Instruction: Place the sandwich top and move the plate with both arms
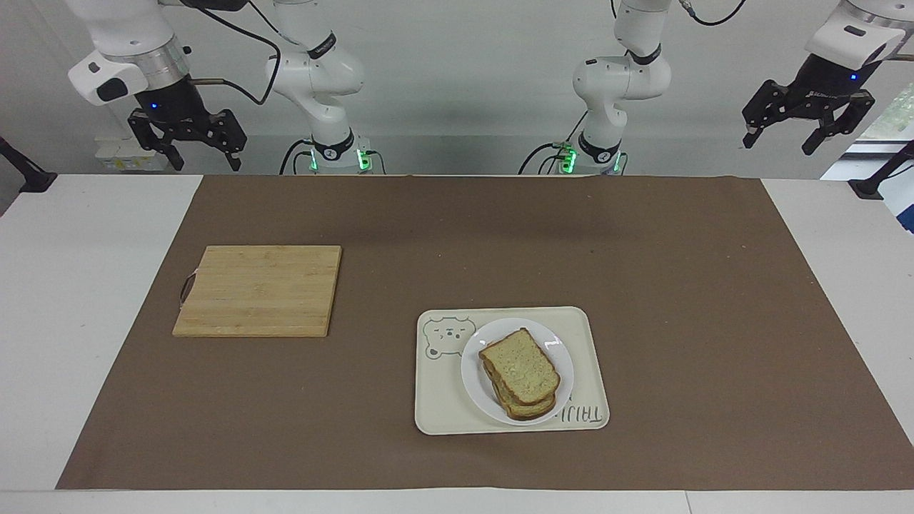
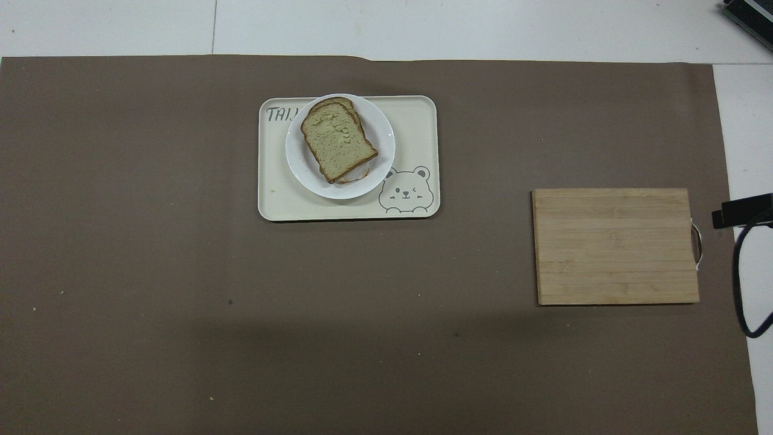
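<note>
The sandwich top (image 1: pixel 520 365) (image 2: pixel 337 141), a pale speckled slice with a brown crust, lies flat on another slice, slightly askew, so the lower crust shows at one end. The stack rests on the small white plate (image 1: pixel 553 346) (image 2: pixel 379 130). My left gripper (image 1: pixel 778 146) hangs open and holds nothing, high up off the left arm's end of the table, at the robots' edge. Off the right arm's end, my right gripper (image 1: pixel 206 164) is likewise raised, open, with nothing in it. Only the right gripper shows in the overhead view.
The plate stands on a cream tray with a bear drawing (image 1: pixel 439 400) (image 2: pixel 416 115), toward the edge farthest from the robots. A bamboo cutting board (image 1: pixel 257 289) (image 2: pixel 616 244) lies toward the right arm's end. A brown mat (image 1: pixel 643 285) covers the table.
</note>
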Controlling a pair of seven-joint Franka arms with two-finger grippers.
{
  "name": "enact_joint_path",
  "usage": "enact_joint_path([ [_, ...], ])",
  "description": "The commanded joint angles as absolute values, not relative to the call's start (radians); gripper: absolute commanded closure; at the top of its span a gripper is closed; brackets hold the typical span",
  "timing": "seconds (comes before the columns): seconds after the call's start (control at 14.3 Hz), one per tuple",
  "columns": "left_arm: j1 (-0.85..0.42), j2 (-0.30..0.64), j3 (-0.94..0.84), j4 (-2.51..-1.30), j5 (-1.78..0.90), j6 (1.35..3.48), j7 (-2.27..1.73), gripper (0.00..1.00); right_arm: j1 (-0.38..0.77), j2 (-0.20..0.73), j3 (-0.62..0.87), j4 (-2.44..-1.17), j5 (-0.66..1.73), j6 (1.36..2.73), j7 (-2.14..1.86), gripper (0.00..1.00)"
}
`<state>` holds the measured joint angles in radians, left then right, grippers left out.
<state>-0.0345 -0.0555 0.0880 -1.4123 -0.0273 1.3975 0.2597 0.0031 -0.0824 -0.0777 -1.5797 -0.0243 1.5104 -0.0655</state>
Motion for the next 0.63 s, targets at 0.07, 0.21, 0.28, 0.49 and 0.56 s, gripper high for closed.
enact_joint_path([
  [0.07,-0.037,-0.081,0.078,-1.439,-0.020,1.384,0.250,0.00,-0.003,-0.089,-0.074,-1.580,-0.026,1.517,-0.078,0.00],
  [0.21,-0.037,-0.081,0.078,-1.439,-0.020,1.371,0.250,0.00,-0.003,-0.089,-0.074,-1.580,-0.026,1.517,-0.078,0.00],
  [0.28,-0.037,-0.084,0.078,-1.439,-0.020,1.358,0.245,0.00,-0.003,-0.089,-0.074,-1.580,-0.026,1.517,-0.078,0.00],
  [0.49,-0.038,-0.087,0.075,-1.439,-0.023,1.330,0.247,0.00,-0.002,-0.089,-0.074,-1.582,-0.026,1.517,-0.078,0.00],
  [0.56,-0.038,-0.087,0.074,-1.439,-0.023,1.328,0.247,0.00,-0.002,-0.089,-0.074,-1.582,-0.026,1.517,-0.078,0.00],
])
